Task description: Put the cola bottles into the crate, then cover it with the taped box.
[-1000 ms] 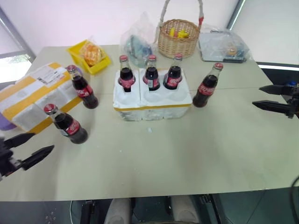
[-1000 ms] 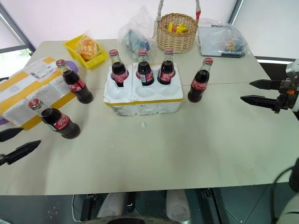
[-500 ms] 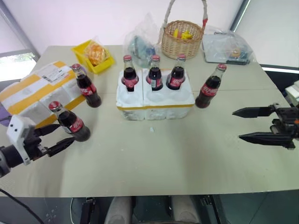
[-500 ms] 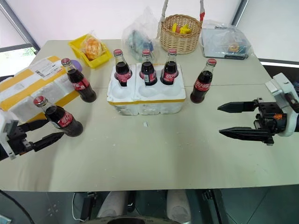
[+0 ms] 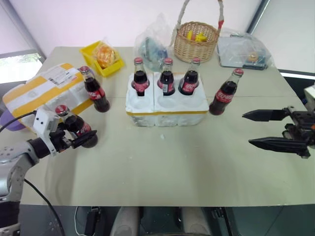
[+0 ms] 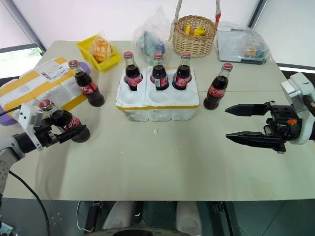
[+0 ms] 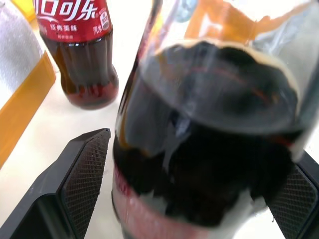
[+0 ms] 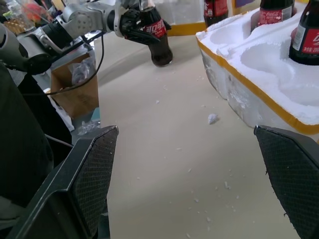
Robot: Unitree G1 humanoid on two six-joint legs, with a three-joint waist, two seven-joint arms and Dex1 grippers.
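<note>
Left wrist view shows the left gripper (image 7: 192,179) spread wide around 1 upright cola bottle (image 5: 75,129); right gripper (image 6: 235,124) gapes empty.

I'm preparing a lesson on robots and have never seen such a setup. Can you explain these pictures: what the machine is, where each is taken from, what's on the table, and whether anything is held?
It is a humanoid robot with two arms, each ending in a two-fingered gripper. Two pictures come from cameras in its head, looking down on the table; two come from cameras on its wrists.

On the table stands a white foam crate holding three cola bottles. Three more bottles stand outside it, beside a taped box, a wicker basket and a yellow tray.

The left gripper has its open fingers either side of one bottle, not yet closed. The right gripper is open and holds nothing.
</note>
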